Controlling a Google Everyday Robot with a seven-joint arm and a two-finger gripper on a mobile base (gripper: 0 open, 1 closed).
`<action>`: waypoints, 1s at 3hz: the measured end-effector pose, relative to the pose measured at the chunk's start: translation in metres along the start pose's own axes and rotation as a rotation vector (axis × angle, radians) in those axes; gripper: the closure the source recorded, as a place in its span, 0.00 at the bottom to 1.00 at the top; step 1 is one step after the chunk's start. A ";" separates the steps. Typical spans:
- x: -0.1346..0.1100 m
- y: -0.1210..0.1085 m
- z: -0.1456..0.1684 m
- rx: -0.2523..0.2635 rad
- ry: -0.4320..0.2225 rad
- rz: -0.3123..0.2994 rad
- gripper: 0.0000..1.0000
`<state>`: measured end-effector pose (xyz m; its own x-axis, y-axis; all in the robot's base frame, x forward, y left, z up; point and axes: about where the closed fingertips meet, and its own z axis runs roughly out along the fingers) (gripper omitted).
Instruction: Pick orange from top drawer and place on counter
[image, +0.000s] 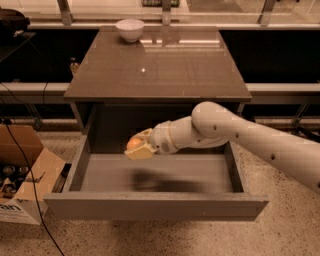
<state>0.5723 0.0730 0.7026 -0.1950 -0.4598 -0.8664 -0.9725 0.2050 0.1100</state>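
Observation:
My gripper (137, 148) is shut on the orange (133, 143) and holds it in the air above the open top drawer (155, 206), over its left-middle part. The orange shows as a small round orange shape between the pale fingers (141, 152). My white arm reaches in from the right. A dark shadow lies on the drawer floor under the gripper. The counter (160, 67) is the glossy brown-grey top of the cabinet, above and behind the gripper.
A white bowl (130, 29) stands at the counter's far left corner. A cardboard box (22, 180) with cables sits on the speckled floor to the left of the drawer. Dark shelving and rails run behind the cabinet.

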 end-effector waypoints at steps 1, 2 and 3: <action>-0.029 -0.004 -0.069 0.079 -0.013 -0.056 1.00; -0.082 -0.028 -0.149 0.230 0.006 -0.141 1.00; -0.125 -0.068 -0.188 0.333 0.032 -0.186 1.00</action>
<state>0.6387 -0.0460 0.8954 -0.0277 -0.5417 -0.8401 -0.8981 0.3824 -0.2170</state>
